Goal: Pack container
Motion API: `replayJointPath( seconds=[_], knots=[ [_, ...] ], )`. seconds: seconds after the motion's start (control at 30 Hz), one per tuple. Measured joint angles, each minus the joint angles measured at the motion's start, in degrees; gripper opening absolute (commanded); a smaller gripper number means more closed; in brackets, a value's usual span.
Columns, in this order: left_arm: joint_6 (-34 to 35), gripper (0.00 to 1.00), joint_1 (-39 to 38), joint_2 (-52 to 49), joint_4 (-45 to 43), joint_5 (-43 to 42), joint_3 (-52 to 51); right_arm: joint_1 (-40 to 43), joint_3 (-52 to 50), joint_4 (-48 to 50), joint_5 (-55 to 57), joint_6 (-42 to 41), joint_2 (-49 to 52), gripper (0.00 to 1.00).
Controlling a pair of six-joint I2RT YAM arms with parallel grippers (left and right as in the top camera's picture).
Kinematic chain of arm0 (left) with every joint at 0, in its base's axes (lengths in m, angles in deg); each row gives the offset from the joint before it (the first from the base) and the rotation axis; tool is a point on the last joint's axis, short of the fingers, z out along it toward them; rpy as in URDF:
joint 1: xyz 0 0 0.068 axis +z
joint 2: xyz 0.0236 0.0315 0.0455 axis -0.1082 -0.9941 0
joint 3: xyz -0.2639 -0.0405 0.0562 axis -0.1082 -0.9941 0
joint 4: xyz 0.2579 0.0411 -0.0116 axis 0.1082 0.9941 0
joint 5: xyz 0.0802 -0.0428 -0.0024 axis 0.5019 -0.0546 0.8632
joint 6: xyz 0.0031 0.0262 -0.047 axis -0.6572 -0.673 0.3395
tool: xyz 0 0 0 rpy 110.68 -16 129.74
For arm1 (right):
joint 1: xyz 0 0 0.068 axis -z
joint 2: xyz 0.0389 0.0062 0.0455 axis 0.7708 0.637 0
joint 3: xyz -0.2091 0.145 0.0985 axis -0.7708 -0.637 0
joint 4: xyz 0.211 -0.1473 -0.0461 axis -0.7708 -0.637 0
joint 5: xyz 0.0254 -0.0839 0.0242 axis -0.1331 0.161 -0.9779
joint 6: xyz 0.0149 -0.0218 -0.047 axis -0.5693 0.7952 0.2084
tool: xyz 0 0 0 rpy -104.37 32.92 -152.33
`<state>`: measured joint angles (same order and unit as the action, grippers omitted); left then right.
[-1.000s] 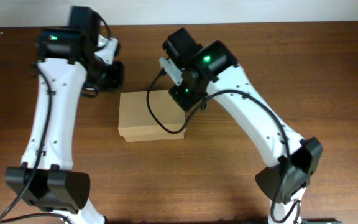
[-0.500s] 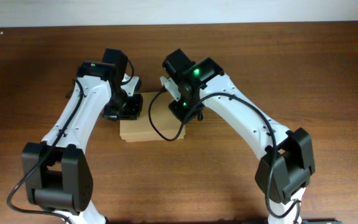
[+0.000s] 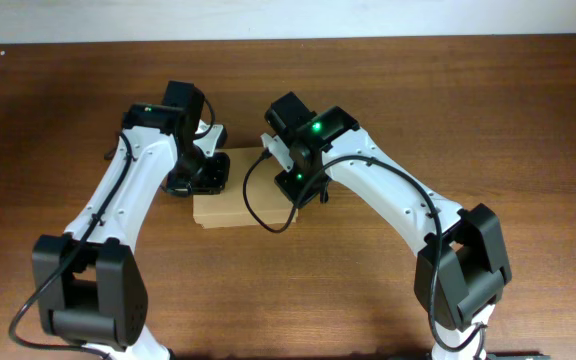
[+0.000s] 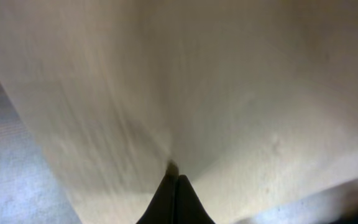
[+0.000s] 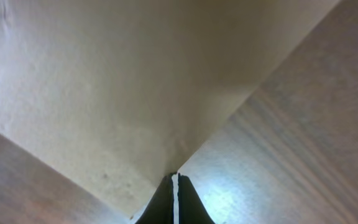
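The container is a small tan cardboard box lying flat on the wooden table with its lid down. My left gripper is shut and presses on the box's left end; the box top fills the left wrist view, with the shut fingertips touching it. My right gripper is shut at the box's right end; in the right wrist view its fingertips touch a corner of the box. Both grippers hold nothing.
The brown wooden table stretches around the box. A pale wall strip runs along the far edge. A black cable from the right arm loops over the box top.
The left arm swung in from the far left and came down onto the box's left end. The right gripper moved slightly lower along the box's right end.
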<state>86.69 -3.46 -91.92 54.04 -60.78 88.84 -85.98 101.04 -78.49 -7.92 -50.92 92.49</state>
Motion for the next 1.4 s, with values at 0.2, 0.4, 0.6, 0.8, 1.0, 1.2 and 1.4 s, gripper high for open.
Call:
replayJointPath(
  seconds=[0.2, 0.4, 0.6, 0.8, 1.0, 1.2, 1.4],
  knots=[
    [0.0, 0.03, 0.1, -1.1, 6.5, 0.8, 15.2, 1.0, 11.5, -4.9, 4.0, 0.0, 0.2, 0.04],
    [0.2, 0.16, 0.7, -1.2, 10.0, 5.1, 37.3, 6.0, 29.7, -9.3, 7.0, 0.0, 0.2, 0.04],
    [0.2, 0.19, 3.4, -1.2, 11.3, 10.3, 50.9, 13.0, 46.2, -12.9, 9.2, -2.6, 0.2, 0.04],
    [0.5, 0.54, 7.0, -1.2, 12.5, 12.1, 60.4, 16.1, 64.6, -16.1, 10.2, -4.5, 0.2, 0.21],
    [0.5, 1.0, 8.4, -0.9, 12.4, 13.3, 65.5, 16.0, 78.5, -16.3, 10.2, -5.1, -0.3, 0.99],
    [0.5, 1.0, 8.5, -0.9, 12.4, 13.8, 65.6, 16.0, 81.2, -17.7, 10.2, -5.3, -1.3, 0.99],
    [0.5, 0.99, 8.5, -0.9, 14.0, 13.8, 65.6, 16.0, 81.0, -20.0, 10.2, -5.4, -1.1, 0.99]
  ],
)
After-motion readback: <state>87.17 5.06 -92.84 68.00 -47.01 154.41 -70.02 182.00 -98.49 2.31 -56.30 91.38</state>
